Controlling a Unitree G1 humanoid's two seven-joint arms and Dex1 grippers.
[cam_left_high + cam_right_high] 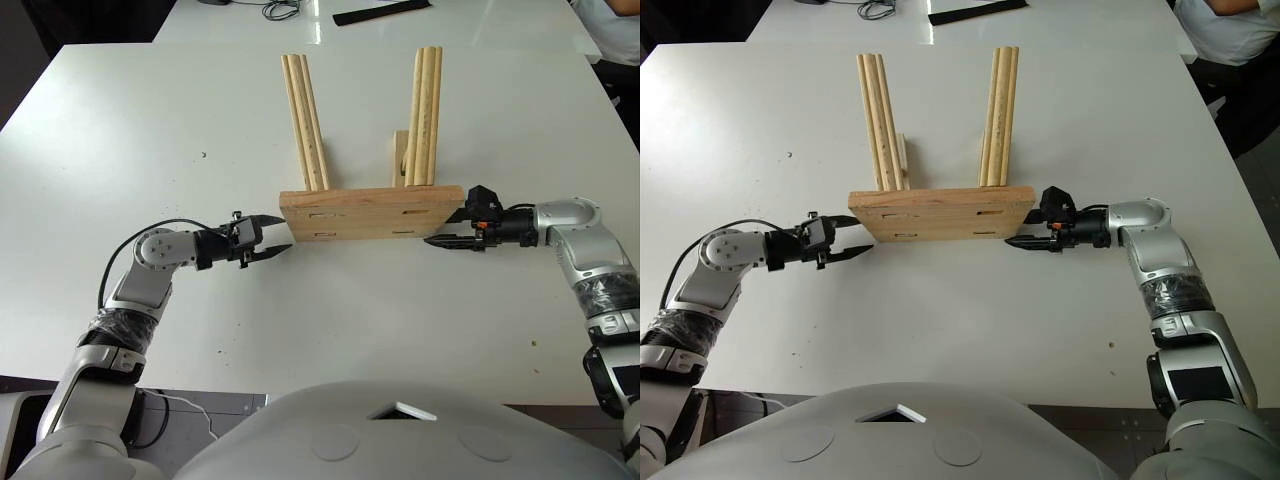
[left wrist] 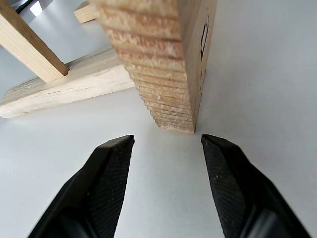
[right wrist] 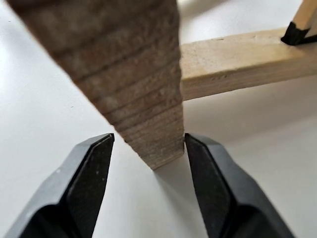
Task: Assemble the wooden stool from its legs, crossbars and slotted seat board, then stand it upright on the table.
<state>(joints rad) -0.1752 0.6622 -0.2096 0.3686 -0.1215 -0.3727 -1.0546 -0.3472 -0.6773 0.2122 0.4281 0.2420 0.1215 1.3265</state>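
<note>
**Left pincer (image 1: 278,233) and right pincer (image 1: 447,226) are waiting spread at the two ends of the tipped stool**

I am working over a wide white table (image 1: 120,150), and the pale wooden stool is lying on its side near the middle of it, looking assembled but not yet upright. Its thick rectangular seat board (image 1: 370,212) is standing on one long edge, with its flat face and small rectangular slots (image 1: 322,214) turned toward me. Two bundles of round light-wood legs (image 1: 305,120) are running away from me along the tabletop. A short flat wooden crossbar (image 1: 400,157) is peeking out beside the right-hand bundle.

I am holding my left pincer open just short of the board's left end, apart from the wood. My right pincer is open too, with its jaws straddling the lower corner of the right end. Whether a pad is brushing the wood, I cannot tell.

I am judging the risks like this:

- **Board swinging:** if I close on the right alone, the board may swing on the table, because my left side is gripping nothing.
- **Grip slipping:** I am only catching the low corners, so the stool could slip out as I tip it up.
- **Joints giving way:** if my two arms are turning unevenly, the twist could loosen the leg joints.
</note>
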